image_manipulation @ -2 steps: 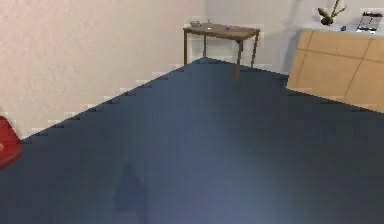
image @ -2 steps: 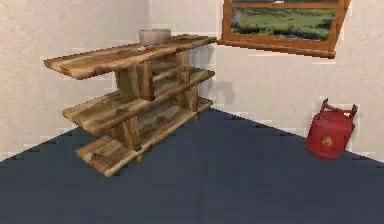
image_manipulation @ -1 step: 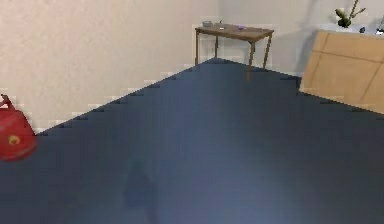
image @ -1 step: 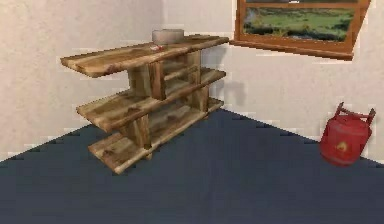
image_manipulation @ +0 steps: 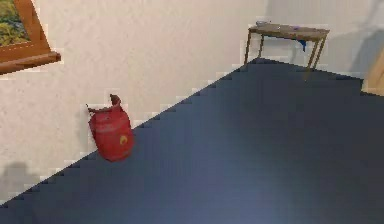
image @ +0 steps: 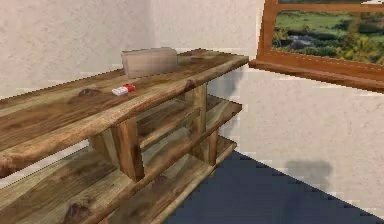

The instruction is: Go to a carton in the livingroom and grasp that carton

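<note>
The carton (image: pixel 148 61) sits on the top board of the wooden shelf unit (image: pixel 60 115) close ahead, so the approach looks nearly done, the grasp is left, and the fingers' state cannot be told.

We see both views evenly and brightly lit. The window (image: pixel 320 35) shows a daylit outdoor scene. Soft grey shadows lie on the white wall (image: pixel 300 120) below it and between the shelf (image: pixel 150 95) tiers; the floor (image_manipulation: pixel 250 140) reads dark and matte.
</note>
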